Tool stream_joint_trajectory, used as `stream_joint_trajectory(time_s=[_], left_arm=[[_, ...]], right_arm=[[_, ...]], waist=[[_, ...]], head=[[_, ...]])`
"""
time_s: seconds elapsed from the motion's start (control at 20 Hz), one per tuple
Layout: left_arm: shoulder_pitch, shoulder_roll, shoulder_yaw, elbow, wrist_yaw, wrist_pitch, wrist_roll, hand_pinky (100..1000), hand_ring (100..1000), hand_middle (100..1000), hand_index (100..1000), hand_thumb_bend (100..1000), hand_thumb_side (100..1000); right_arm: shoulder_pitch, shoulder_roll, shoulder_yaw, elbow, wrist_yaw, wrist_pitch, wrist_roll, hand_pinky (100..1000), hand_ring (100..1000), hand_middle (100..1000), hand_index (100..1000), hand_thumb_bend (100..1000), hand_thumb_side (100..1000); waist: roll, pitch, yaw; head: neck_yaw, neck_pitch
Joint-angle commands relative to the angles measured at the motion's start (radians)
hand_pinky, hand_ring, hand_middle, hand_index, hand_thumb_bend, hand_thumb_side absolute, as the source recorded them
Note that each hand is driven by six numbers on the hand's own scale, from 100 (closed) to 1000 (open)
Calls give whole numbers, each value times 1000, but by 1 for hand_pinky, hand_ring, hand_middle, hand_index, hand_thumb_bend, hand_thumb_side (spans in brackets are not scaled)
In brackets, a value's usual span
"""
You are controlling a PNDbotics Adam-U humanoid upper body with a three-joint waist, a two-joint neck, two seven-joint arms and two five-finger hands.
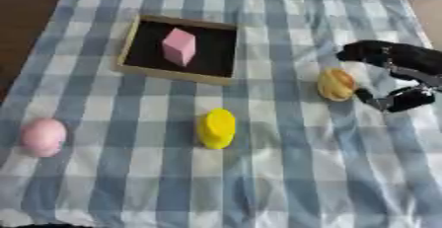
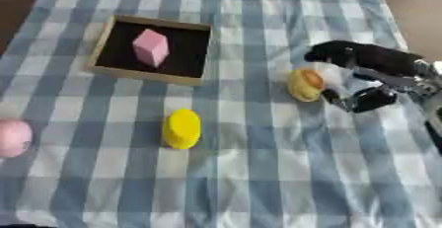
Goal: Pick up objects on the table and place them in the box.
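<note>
Three loose objects lay on the blue-and-white checked cloth (image 1: 285, 172) covering the table, and a fourth sat already in the box. One shallow wooden-framed box with a black floor (image 1: 129, 39) stood toward the far left of the cloth, holding one pink block (image 1: 179, 46) tilted on its floor. One yellow-orange rounded object (image 2: 305, 85) lay on the cloth to the right of the box, well apart from it. One black right robot hand (image 2: 362, 76) came in from the right edge and sat just beside that orange object, its upper fingers (image 2: 332, 53) arched above it and its thumb below, spread apart, with the object at the mouth of the gap; whether they touched it could not be told. One yellow cylinder-like object (image 1: 216, 128) stood near the middle of the cloth, nearer the robot than the box. One pink rounded object (image 1: 42, 136) rested by the left edge, far from everything else.
</note>
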Motion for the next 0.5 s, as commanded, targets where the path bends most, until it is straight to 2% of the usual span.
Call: stream_joint_trajectory(time_s=[0.05,0.5], left_arm=[[-10,25,0,-11,4,-1,-5,789,955,820,839,100,566],[-10,26,1,-12,5,0,-7,790,957,818,839,100,565]], right_arm=[[-26,-13,-14,18,1,-59,77,1000,1000,924,1000,100,263],[-43,5,-12,56,67,-48,48,1000,1000,939,1000,100,273]], waist=[[-15,2,0],[-17,5,3]], head=[[-6,4],[-9,4]])
